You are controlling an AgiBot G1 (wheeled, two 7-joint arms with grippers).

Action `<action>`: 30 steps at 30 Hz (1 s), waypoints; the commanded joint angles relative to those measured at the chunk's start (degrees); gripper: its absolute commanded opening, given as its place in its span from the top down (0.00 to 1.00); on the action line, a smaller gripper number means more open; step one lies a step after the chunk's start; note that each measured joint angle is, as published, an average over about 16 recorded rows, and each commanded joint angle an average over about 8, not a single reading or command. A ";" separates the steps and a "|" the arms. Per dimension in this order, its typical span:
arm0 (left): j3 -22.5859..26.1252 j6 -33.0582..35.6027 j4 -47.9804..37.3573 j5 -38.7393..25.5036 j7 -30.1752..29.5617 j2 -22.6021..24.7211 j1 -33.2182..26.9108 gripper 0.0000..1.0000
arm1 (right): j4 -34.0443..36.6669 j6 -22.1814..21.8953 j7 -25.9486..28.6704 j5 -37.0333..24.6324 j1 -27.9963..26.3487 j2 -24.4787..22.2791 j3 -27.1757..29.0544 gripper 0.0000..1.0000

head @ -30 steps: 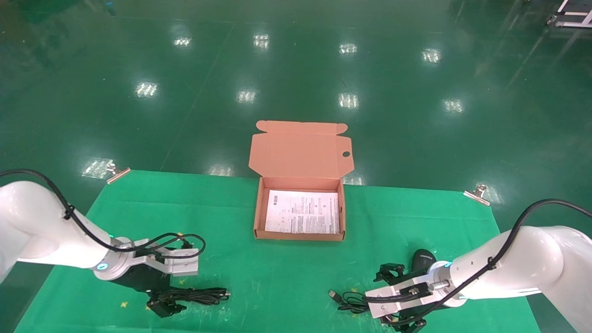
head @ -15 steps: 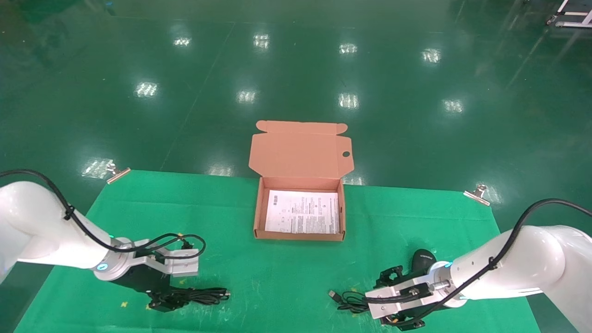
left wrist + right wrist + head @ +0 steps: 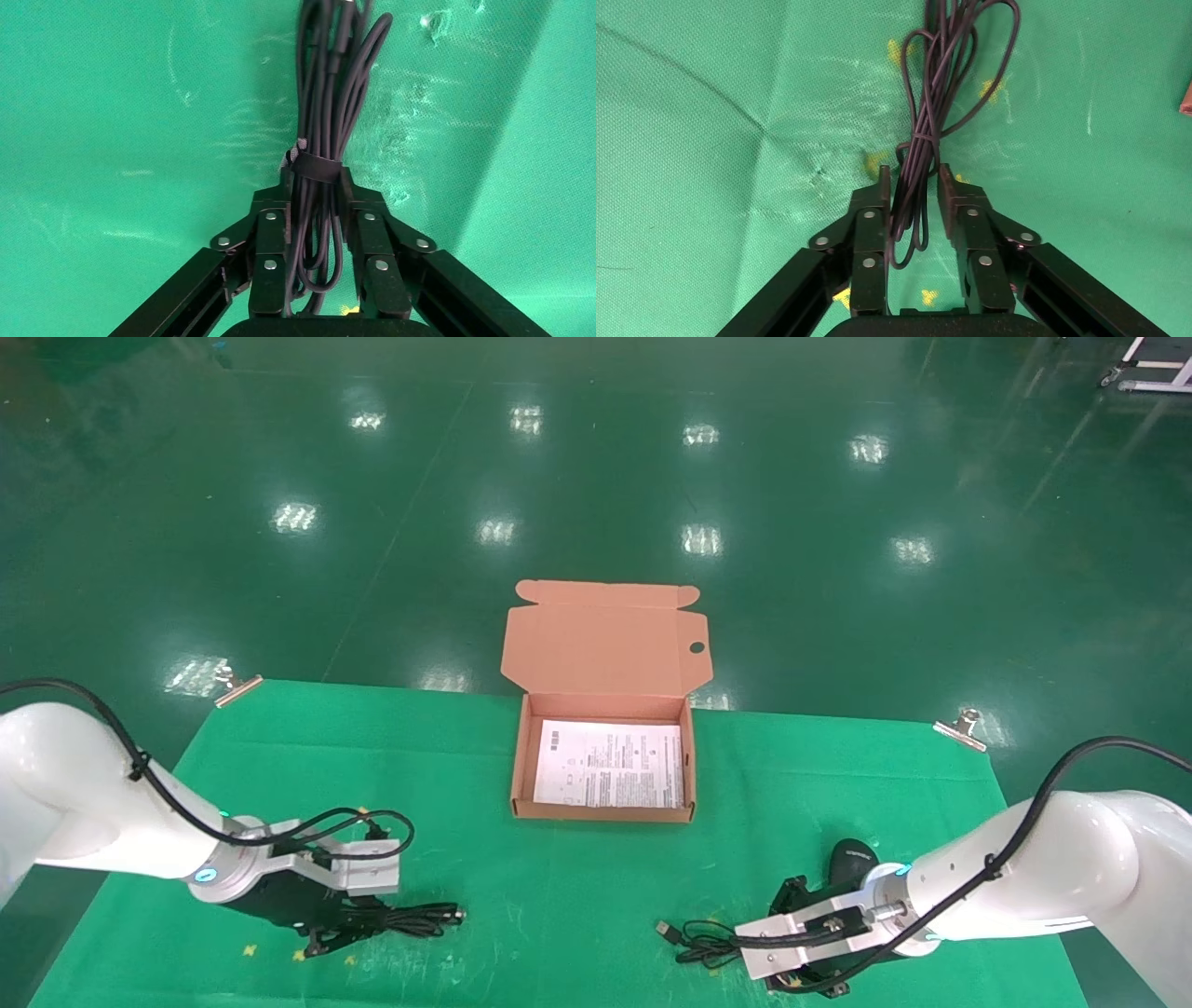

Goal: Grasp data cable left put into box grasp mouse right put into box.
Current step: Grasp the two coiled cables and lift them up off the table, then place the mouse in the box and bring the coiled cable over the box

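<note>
Green woven cloth covers your surface [image 3: 577,896], its weave fine and faintly scuffed, with small yellow marks here and there; metal clips [image 3: 959,727] pin its far corners. Item one, the box [image 3: 523,775]: shallow orange-brown cardboard, matte, standing at the far middle of the cloth with its hinged flap lid [image 3: 605,640] raised upright behind it, a round hole near the lid's right edge, and a white printed sheet [image 3: 610,775] lying flat on its floor. Item two, the data cable [image 3: 327,105]: black, rubbery, folded into a long narrow bundle and cinched by a dark strap, its small metal plug ends pointing toward the middle of the cloth; you will find it at the near left, well apart from the box. Your left gripper [image 3: 320,210] is down on it, the jaws closed against both sides of the bundle just behind the strap. Item three, the mouse [image 3: 849,859]: small, black, oval and smooth, lying at the near right, partly hidden behind your right wrist; its thin black cord [image 3: 940,91] trails toward the middle in loose loops twisted together at one spot, ending in a USB plug [image 3: 665,929]. Your right gripper [image 3: 912,207] sits low over that cord rather than over the mouse body, its jaws drawn in on either side of the strands with a slight gap on one side; whether they pinch the cord cannot be told.
</note>
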State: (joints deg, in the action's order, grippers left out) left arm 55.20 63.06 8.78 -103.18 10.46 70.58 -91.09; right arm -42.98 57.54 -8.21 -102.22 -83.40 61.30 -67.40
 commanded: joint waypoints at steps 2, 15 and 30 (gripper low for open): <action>0.00 0.00 0.02 -0.01 0.00 -0.01 0.00 1.00 | -0.01 0.01 0.01 0.00 -0.01 -0.01 -0.01 1.00; -1.05 0.66 3.16 1.39 3.71 -2.97 -1.54 1.00 | -4.81 1.80 2.64 2.51 -3.19 -4.69 2.40 1.00; -6.34 -0.13 14.34 7.34 5.53 -10.40 -10.91 1.00 | -17.03 -4.57 11.36 -0.75 -15.34 -8.60 8.30 1.00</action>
State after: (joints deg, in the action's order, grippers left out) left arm 49.09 62.37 23.19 -96.28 15.38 60.49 -101.54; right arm -58.59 52.93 2.16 -102.64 -98.55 53.69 -59.30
